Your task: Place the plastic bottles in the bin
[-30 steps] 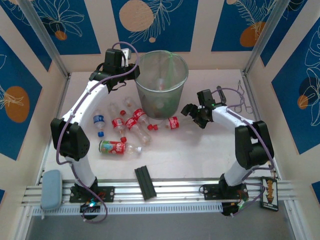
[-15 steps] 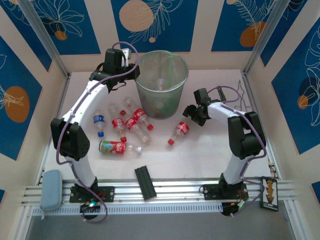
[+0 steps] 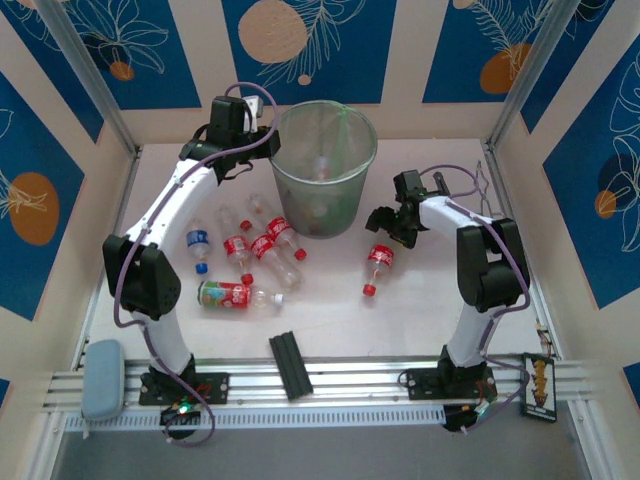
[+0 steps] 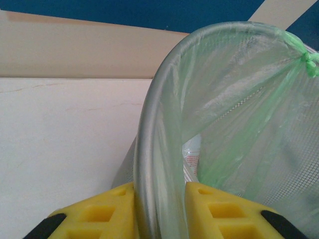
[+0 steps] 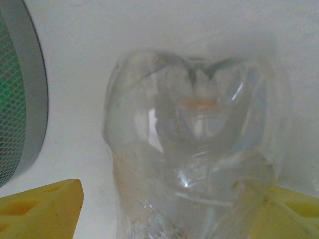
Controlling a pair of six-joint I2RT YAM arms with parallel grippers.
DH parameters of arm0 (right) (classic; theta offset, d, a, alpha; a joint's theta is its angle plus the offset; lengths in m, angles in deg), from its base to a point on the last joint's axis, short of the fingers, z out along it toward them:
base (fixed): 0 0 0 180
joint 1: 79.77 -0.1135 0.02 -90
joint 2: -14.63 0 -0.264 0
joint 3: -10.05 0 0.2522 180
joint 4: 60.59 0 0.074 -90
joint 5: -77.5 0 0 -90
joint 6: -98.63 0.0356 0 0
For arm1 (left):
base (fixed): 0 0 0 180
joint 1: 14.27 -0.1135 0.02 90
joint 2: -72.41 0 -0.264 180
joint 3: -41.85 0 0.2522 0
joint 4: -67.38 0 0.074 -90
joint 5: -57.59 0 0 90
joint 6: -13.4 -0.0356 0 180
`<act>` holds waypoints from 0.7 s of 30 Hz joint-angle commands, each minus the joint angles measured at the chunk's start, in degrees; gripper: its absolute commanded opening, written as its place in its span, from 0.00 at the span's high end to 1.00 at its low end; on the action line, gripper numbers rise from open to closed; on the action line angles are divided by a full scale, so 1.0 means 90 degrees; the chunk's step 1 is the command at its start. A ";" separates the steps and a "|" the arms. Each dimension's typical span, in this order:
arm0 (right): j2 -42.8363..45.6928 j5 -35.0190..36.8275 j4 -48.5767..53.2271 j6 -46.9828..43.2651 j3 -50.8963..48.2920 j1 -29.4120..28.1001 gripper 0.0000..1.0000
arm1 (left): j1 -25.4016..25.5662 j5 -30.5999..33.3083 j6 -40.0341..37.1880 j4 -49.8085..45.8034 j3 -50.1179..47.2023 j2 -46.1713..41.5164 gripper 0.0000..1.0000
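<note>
Left gripper (image 4: 159,189) is clenched on the rim of the bin (image 4: 149,124), one finger inside and one outside. Right gripper (image 5: 174,191) is spread around the base of a red-labelled bottle (image 3: 378,258) lying on the table (image 3: 440,310) near the bin, its left finger clear of the bottle. Other bottles (image 3: 237,247) lie by the bin's left side.

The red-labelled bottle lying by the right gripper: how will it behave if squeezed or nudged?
The bottle looks clear and empty, so probably very light. Its wall appears creased in the right wrist view, so it may buckle when the right gripper squeezes. Lying on its side on the smooth table, it would likely roll or skid if nudged.
</note>
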 commanded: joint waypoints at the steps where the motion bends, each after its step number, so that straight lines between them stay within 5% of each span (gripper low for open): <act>1: -0.0107 -0.0285 0.0269 0.0129 -0.0010 -0.0138 0.20 | 0.0107 -0.0145 -0.0074 -0.0083 0.0194 0.0090 0.70; 8: 0.0161 -0.0155 0.0411 0.0154 -0.0065 -0.0068 0.34 | 0.0101 -0.0147 -0.0074 -0.0093 0.0170 0.0088 0.70; 21: 0.1937 -0.0227 0.1092 -0.0502 0.0525 0.0487 0.43 | 0.0099 -0.0165 -0.0033 -0.0106 0.0235 0.0107 0.70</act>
